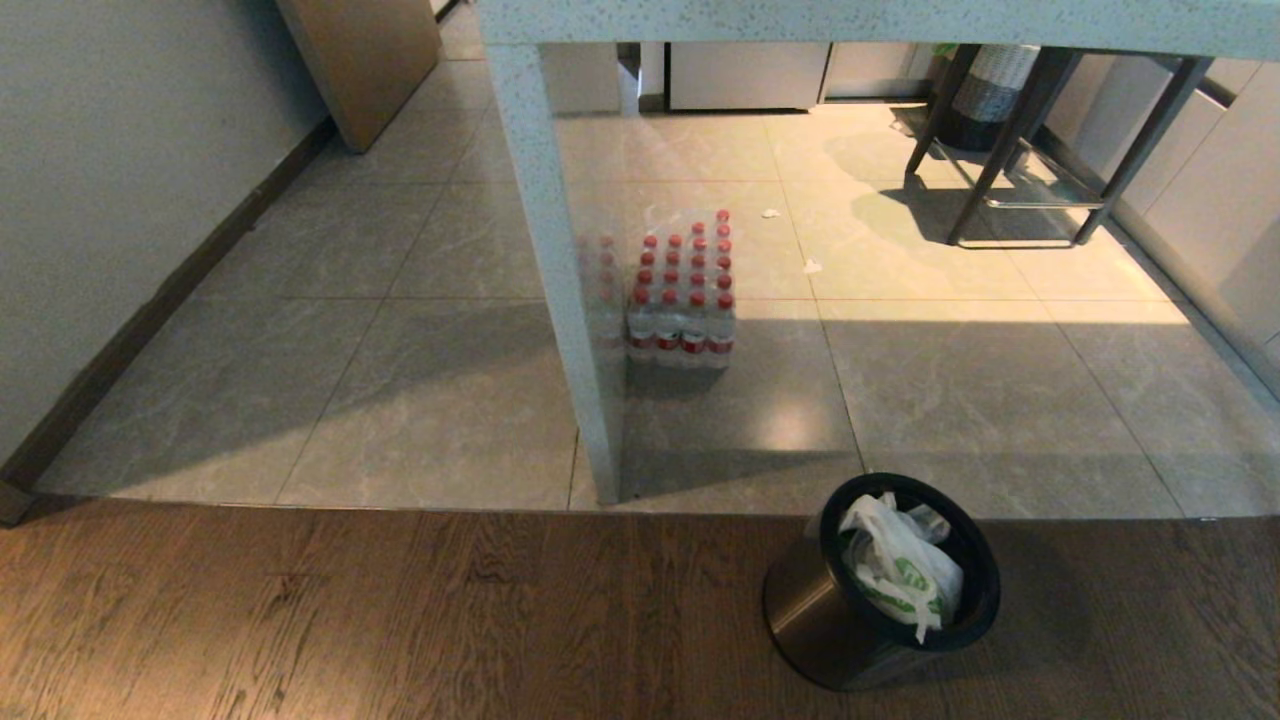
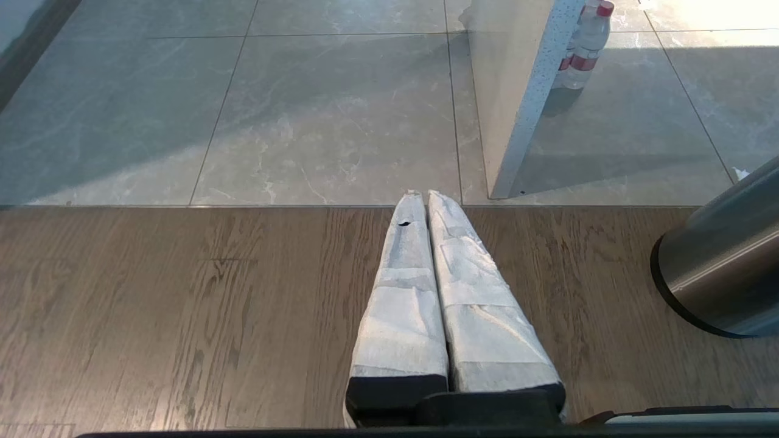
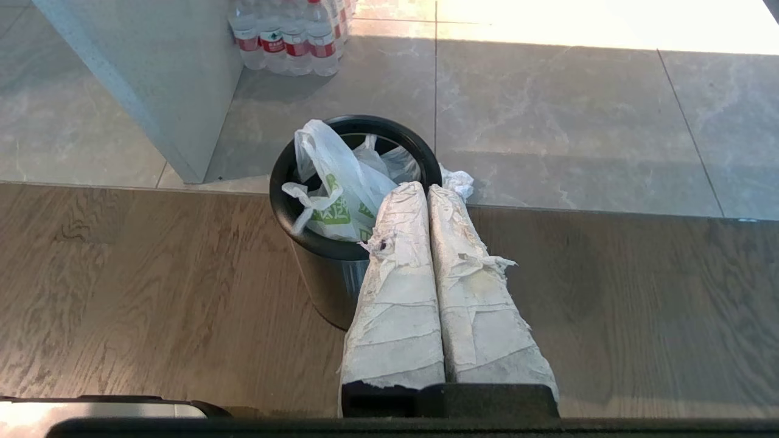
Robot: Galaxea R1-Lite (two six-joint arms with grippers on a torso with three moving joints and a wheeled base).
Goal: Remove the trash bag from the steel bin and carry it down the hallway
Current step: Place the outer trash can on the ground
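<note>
Nearest, both grippers are hanging low over the dark wood-plank floor (image 1: pixel 400 620), left gripper (image 2: pixel 424 193) and right gripper (image 3: pixel 424 186) each with jaws pressed together, holding nothing. Just beyond, the steel bin (image 1: pixel 830 620) is standing on the planks with the trash bag (image 1: pixel 905 575) bunching inside. Farther off, a pack of water bottles (image 1: pixel 682 290) is sitting on the hallway (image 1: pixel 420 330) tiles beside a speckled support leg (image 1: pixel 565 280).
</note>
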